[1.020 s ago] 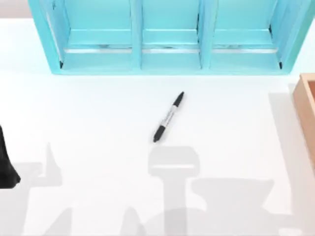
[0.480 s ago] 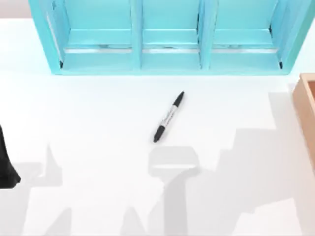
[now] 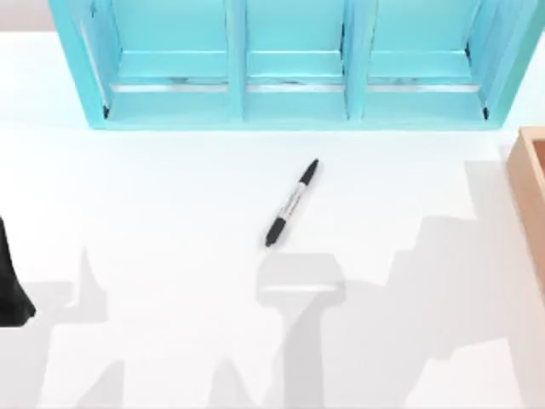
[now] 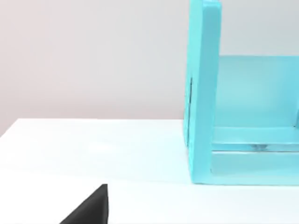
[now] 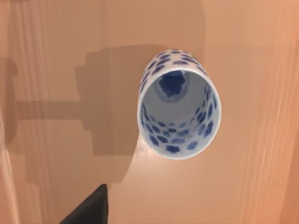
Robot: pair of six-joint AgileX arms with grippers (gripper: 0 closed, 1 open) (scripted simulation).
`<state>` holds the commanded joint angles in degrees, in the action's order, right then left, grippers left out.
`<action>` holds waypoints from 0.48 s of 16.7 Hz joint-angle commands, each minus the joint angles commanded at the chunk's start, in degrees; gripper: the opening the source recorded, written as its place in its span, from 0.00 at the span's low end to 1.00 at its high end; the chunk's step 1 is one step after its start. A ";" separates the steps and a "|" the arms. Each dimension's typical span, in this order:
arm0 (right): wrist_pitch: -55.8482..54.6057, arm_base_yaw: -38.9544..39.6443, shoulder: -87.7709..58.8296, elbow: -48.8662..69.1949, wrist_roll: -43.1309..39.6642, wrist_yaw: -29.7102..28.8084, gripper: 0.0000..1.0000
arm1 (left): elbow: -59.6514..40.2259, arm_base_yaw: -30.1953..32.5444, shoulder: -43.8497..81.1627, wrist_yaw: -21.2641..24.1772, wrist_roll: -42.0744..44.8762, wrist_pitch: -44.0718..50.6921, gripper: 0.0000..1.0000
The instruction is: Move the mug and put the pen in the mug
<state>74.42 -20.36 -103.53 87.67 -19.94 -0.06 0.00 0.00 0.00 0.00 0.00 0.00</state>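
Observation:
The pen (image 3: 291,203), black-capped with a grey-white barrel, lies slantwise on the white table near the middle in the top view. In the right wrist view the mug (image 5: 180,126), white with blue speckles, stands upright on a wooden floor (image 5: 60,56), seen from above with its mouth open and nothing inside. A black part of my right gripper (image 5: 88,207) sits at that view's edge, apart from the mug. My left arm (image 3: 10,285) rests at the table's left edge; a black part of its gripper (image 4: 91,207) shows in the left wrist view.
A light-blue shelf unit (image 3: 294,94) with three bays spans the back of the table; its side wall (image 4: 203,93) stands close in the left wrist view. A wooden box (image 3: 530,192) sits at the right edge. Arm shadows fall across the front of the table.
The right arm's shadow on the table has shifted toward the back right, to the wooden box. The pen and my left arm have not moved.

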 joint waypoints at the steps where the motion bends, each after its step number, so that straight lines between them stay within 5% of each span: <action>1: -0.73 -0.06 -0.25 -0.71 0.06 0.01 1.00 | 0.00 0.00 0.00 0.00 0.00 0.00 1.00; 8: -17.85 -0.09 -3.83 -13.46 0.17 0.00 1.00 | 0.00 0.00 0.00 0.00 0.00 0.00 1.00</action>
<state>56.57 -20.45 -107.37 74.21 -19.76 -0.07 0.00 0.00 0.00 0.00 0.00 0.00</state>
